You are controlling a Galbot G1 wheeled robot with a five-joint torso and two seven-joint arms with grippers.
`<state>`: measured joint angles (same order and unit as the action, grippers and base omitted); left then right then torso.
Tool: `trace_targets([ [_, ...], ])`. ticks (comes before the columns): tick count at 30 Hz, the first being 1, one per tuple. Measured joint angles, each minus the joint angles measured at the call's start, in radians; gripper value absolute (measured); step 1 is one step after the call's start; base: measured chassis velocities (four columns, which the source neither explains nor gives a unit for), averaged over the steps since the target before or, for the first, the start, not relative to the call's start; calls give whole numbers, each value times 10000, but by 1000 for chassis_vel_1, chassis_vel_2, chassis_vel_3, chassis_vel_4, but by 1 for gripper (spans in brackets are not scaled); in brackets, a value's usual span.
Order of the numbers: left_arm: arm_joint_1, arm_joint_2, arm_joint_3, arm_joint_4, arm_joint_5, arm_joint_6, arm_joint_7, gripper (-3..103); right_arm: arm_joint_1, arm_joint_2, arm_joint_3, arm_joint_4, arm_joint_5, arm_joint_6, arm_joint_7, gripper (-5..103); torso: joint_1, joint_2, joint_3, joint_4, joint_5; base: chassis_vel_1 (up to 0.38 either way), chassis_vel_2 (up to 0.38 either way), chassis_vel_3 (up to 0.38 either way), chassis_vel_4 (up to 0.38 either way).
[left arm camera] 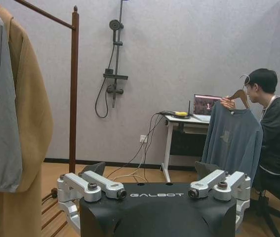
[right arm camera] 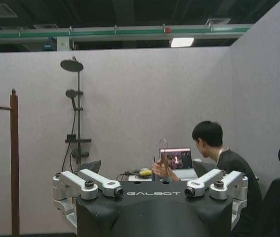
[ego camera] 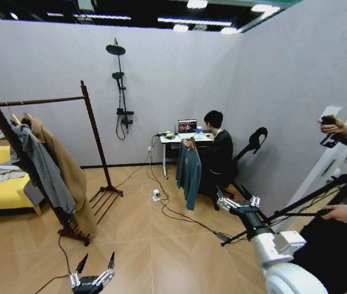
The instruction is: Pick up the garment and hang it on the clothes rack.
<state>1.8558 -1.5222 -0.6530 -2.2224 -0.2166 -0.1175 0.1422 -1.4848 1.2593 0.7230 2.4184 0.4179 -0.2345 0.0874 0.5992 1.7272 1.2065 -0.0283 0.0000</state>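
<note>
1. Teal-blue, long-sleeved garment [ego camera: 189, 171] hangs from a wooden hanger [left arm camera: 238, 96] held up by a seated person [ego camera: 218, 153] beside a white surface [ego camera: 176, 138] at the far wall; it is well apart from both hands and touches neither. A pale chest mark shows in the left wrist view, too small to read.
2. Clothes rack [ego camera: 93, 131], dark reddish-brown wood, stands to the robot's left on the wooden floor; its near post is cut off at the frame edge of the head view. A grey jacket [ego camera: 44, 168] and a tan coat [ego camera: 66, 174] hang on its rod behind the near post.
3. Left hand [ego camera: 93, 264] sits low at the bottom edge of the head view, its dark fingers spread apart and holding nothing; the arm behind it is cut off.
4. Right hand [ego camera: 237, 200] is raised toward the garment, fingers spread, empty; in the right wrist view the hand's body hides the garment, leaving the hanger hook and the person's hand visible.
5. Laptop [left arm camera: 206, 105] on the surface is open; its screen content cannot be made out.
6. Black shower pole [ego camera: 121, 92] is fixed to the back wall.
</note>
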Motion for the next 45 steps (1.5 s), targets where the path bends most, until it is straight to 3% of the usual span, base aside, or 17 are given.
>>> trace_targets([
  [3,0,0,1,0,0,0,0,100,-728,-65,244,-329,155,574,-245,100,-2,1,-1,-9,0,0,0,0,0],
  [7,0,0,0,0,0,0,1,100,-810,-70,260,-357,173,623,-273,100,-3,1,-2,-3,0,0,0,0,0],
  [10,0,0,0,0,0,0,1,100,-768,-35,192,-947,255,848,352,100,-2,1,-1,-3,2,0,0,0,0],
  [16,-2,-3,2,0,0,-1,0,100,-1055,-41,-52,-2029,57,1658,414,100,0,1,-1,2,-7,0,0,0,0],
  [18,0,-1,0,0,0,0,-1,100,-1182,98,-166,-2101,99,1732,384,100,-2,1,1,-10,10,0,0,0,0],
  [27,-1,0,0,-1,0,0,2,100,-452,-313,462,-922,1093,1049,901,100,-1,1,0,-3,-3,0,0,0,0],
  [33,0,0,-1,0,1,0,0,100,-1350,123,87,-1420,459,1740,510,100,-1,1,-1,-3,-1,0,0,0,0],
  [35,-1,0,0,0,1,0,0,100,-2015,565,-223,-2484,-354,3025,289,100,-3,1,-1,-7,6,0,0,0,0],
  [45,-1,0,0,1,0,0,0,100,-1843,441,111,-1815,-226,3169,659,100,-1,1,-1,-3,-2,0,0,0,0],
])
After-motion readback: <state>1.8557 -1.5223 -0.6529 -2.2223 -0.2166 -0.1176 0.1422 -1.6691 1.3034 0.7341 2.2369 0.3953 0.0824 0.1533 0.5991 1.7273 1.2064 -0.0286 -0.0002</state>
